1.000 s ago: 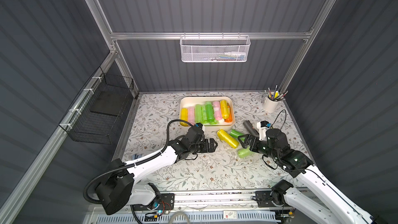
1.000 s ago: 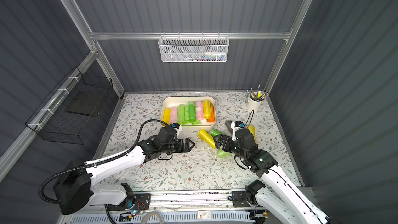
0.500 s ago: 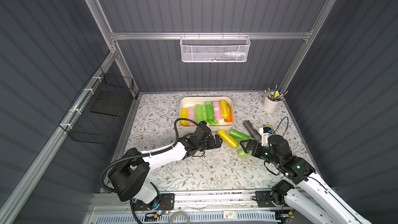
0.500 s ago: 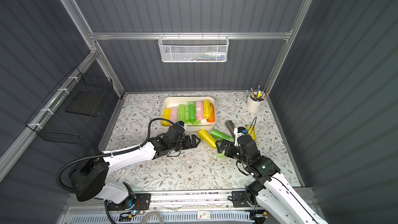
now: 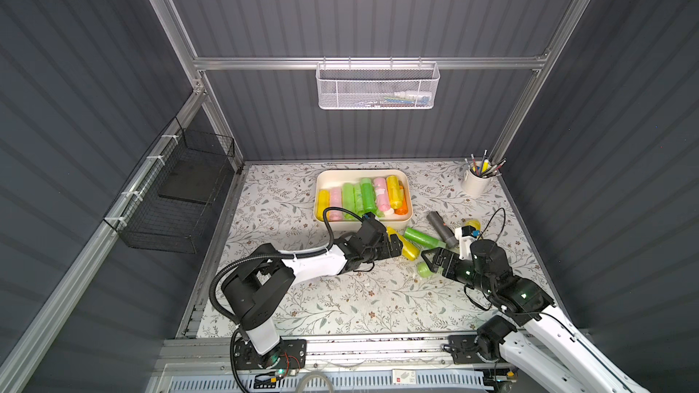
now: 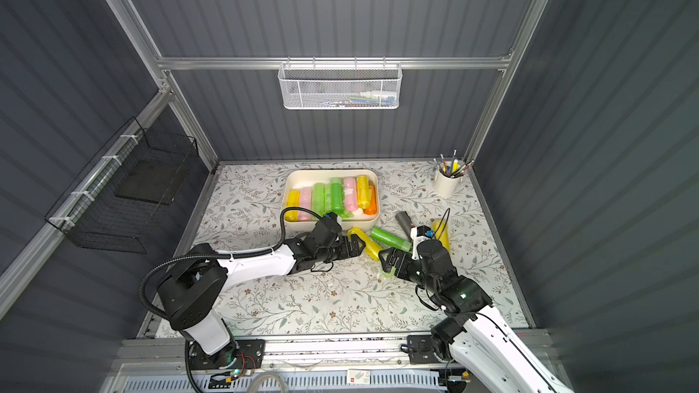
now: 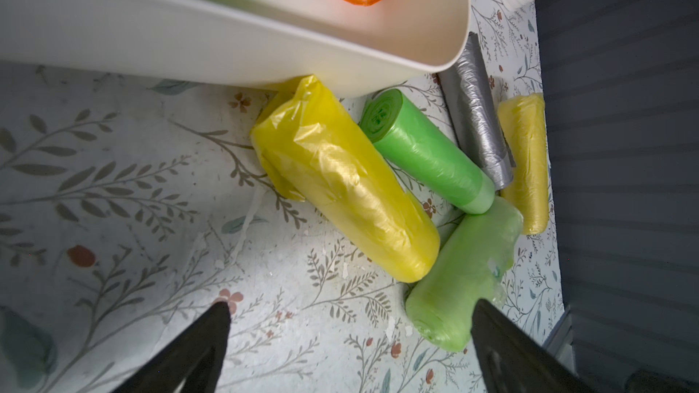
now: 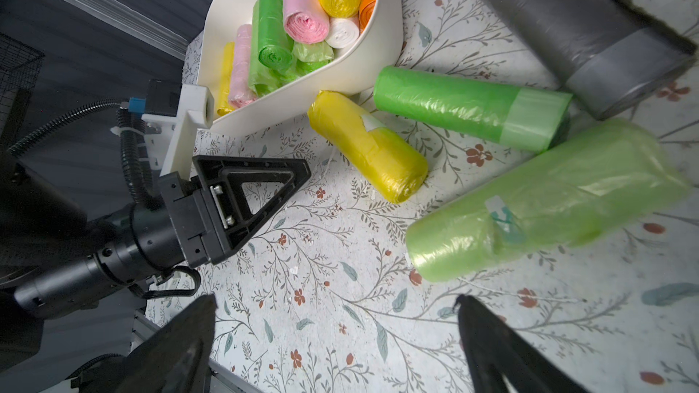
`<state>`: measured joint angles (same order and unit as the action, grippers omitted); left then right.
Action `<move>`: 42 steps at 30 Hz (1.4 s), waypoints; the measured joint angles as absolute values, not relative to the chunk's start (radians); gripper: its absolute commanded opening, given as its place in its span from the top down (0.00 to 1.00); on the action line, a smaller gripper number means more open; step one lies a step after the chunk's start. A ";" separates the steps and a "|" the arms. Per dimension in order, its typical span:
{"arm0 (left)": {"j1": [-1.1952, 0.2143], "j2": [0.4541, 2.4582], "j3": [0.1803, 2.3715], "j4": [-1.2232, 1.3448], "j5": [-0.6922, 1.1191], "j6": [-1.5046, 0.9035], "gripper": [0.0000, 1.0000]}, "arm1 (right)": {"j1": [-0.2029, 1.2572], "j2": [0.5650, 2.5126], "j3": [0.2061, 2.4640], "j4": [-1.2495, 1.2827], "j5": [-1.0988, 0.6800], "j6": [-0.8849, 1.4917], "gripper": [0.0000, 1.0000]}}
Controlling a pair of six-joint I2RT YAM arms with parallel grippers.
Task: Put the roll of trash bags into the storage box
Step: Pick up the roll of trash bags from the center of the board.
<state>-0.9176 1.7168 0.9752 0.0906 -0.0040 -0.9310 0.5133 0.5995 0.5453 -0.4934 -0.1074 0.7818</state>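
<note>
1. Floral-print tabletop [image 5: 302, 296], walled in dark grey ribbed panels. You see both arms enter from the lower edge in both top views.
2. Yellow roll [image 7: 340, 183]: lies on the tabletop outside the box, just below and right of it at frame centre in both top views. Its loose far end touches the box's outer wall.
3. Bright green roll [image 7: 427, 153]: lies alongside the yellow roll, on the tabletop.
4. Pale green roll [image 7: 461, 274]: lies across the near ends of those two and touches only the bright green one.
5. Grey roll [image 7: 472, 126] and pale yellow roll [image 7: 525, 160]: side by side beyond the bright green one.
6. Storage box [image 5: 363, 175]: cream, shallow, at frame centre. It holds yellow, pink, green, orange and white rolls packed side by side.
7. Left gripper [image 7: 351, 308]: your jaws stand wide apart and empty, low over the tabletop. The tips are just short of the yellow roll.
8. Right gripper [image 8: 336, 298]: your jaws stand wide apart and empty, with the pale green roll just ahead.
9. Pen cup [image 5: 476, 183]: white, at the tabletop's upper right corner.
10. White mesh basket [image 5: 378, 86]: hangs on the back rail, upper centre.
11. Black wire basket [image 5: 177, 190]: hangs on the wall at frame left.
</note>
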 measured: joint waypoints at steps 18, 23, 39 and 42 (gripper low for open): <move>-0.918 1.840 1.079 0.102 -0.039 -0.933 0.05 | 0.513 0.627 0.545 -0.494 -0.109 0.781 0.01; -0.918 1.881 1.114 0.096 -0.050 -0.933 0.09 | 0.513 0.628 0.545 -0.495 -0.108 0.779 0.01; -0.922 2.029 1.288 -0.012 -0.077 -0.944 0.14 | 0.513 0.629 0.546 -0.503 -0.097 0.776 0.01; -0.923 2.041 1.310 -0.033 -0.083 -0.945 0.15 | 0.513 0.629 0.546 -0.509 -0.092 0.774 0.01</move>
<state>-0.9226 2.0407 1.3098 -0.0330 -0.0830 -0.9447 0.5133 0.6292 0.5457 -0.5095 -0.0921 0.7738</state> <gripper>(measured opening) 0.855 0.991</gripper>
